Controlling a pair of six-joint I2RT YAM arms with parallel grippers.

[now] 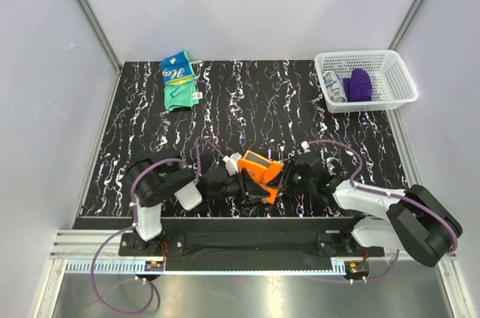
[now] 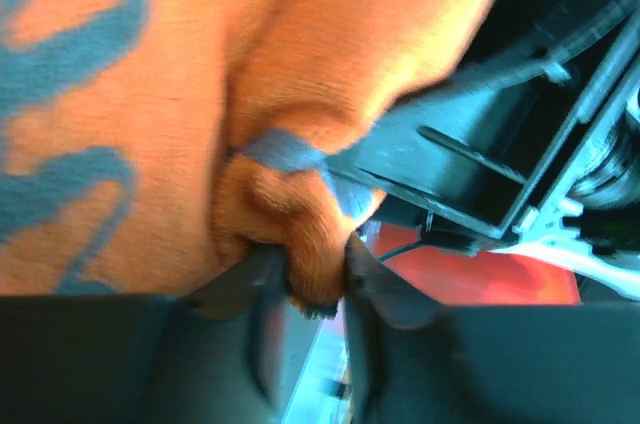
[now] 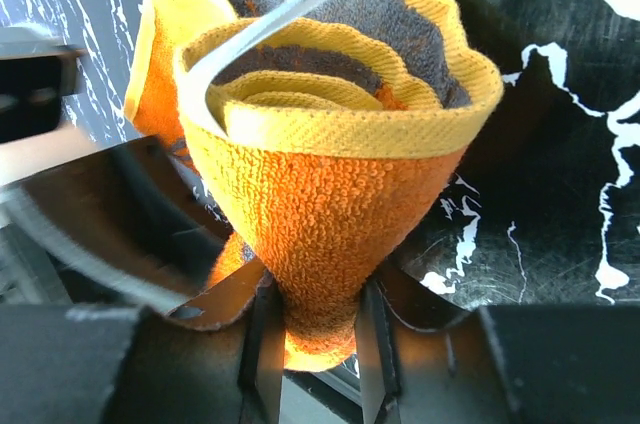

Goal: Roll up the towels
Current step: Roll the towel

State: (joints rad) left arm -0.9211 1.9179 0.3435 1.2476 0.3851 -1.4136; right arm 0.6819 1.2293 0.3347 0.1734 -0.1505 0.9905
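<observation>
The orange towel [image 1: 261, 169] with dark grey marks lies in a partly rolled bundle near the table's front middle, held between both grippers. From the left, my left gripper [image 1: 244, 185] pinches a small fold of the towel [image 2: 150, 144] between its tips [image 2: 315, 266]. From the right, my right gripper [image 1: 289, 176] is shut on the narrow end of the roll [image 3: 320, 214], which fans out like a cone above its fingers [image 3: 315, 309]. The teal, blue and yellow towel [image 1: 180, 80] lies loosely folded at the far left of the table, away from both arms.
A white lattice basket [image 1: 405, 94] stands at the far right corner with a purple cloth [image 1: 360, 85] and a pale rolled one inside. The table top [image 1: 247, 100] is black marble-patterned, with white walls around it. Both arms crowd the front edge.
</observation>
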